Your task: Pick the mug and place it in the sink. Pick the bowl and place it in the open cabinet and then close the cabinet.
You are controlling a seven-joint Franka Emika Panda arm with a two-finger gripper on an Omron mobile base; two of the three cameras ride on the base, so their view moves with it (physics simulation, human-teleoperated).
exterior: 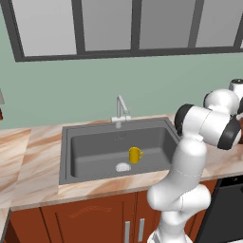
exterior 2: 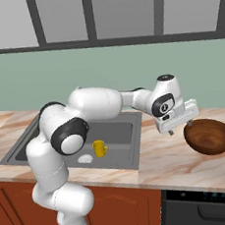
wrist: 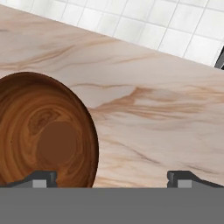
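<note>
- Now: end effector (exterior 2: pixel 181 126) hanging just above the far-left rim of the bowl (exterior 2: pixel 210 136), fingers spread wide, holding nothing.
- Seen from the hand view: bowl (wrist: pixel 43 131) off to the left side, one fingertip (wrist: pixel 43 179) over its inside close to the rim, other fingertip (wrist: pixel 183 179) out over bare desk (wrist: pixel 157 113). Straddling the rim wall, so probably lined up for a rim pinch rather than a whole-body grab.
- Key relation: bowl rim below and between the fingers, bowl centre offset toward the left of the hand view; likely needs a straight drop, maybe no sideways shift.
- Round bowl, no long axis, so any rim approach angle fine.
- Bowl: dark brown wood grain, swirled figure, flat darker disc at the bottom, deep curved wall, smooth. Sitting upright on the desk, well right of the sink (exterior 2: pixel 129 154).
- Mug (exterior: pixel 135 154): small, bright yellow, side handle, upright on the sink floor just beside the round silver drain (exterior: pixel 123 166). First part of the task looks done.
- Sink (exterior: pixel 71 156): dark grey rectangular basin, matte, slim silver faucet (exterior: pixel 121 111) at the back edge.
- Desk: glossy marbled stone, cream with tan and rust veins.
- White tiled floor (wrist: pixel 131 22) beyond the desk edge in the hand view.
- Wall cabinet not located in these pictures.
</note>
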